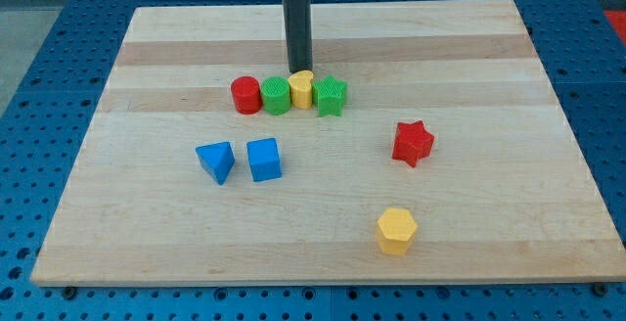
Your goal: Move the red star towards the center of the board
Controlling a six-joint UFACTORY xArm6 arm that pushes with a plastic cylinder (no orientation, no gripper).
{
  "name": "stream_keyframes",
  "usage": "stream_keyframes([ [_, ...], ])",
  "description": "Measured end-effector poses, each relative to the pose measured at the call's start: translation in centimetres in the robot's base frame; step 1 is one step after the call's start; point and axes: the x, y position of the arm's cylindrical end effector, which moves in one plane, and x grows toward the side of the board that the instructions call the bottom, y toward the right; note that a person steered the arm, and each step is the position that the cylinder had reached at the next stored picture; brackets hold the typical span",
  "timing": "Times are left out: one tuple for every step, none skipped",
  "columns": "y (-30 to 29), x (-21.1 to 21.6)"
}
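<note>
My tip (296, 70), a bare rod gripping nothing, sits just above the yellow heart (301, 88) in a touching row with red cylinder (245, 95), green cylinder (277, 96) and green star (331, 96); the red star (412, 143) lies well apart, lower right of it.

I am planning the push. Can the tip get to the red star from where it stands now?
Probably yes. My tip stands just above the yellow heart in the row of four blocks. The red star sits alone toward the view's right; going around the green star looks free.
</note>
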Motion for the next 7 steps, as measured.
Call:
stream_keyframes([
  [-0.3, 0.1],
  [-0.1, 0.6],
  [0.3, 1.3],
  [0.3, 1.5],
  [0.3, 1.5],
  [0.3, 1.7],
  [0.3, 1.7],
])
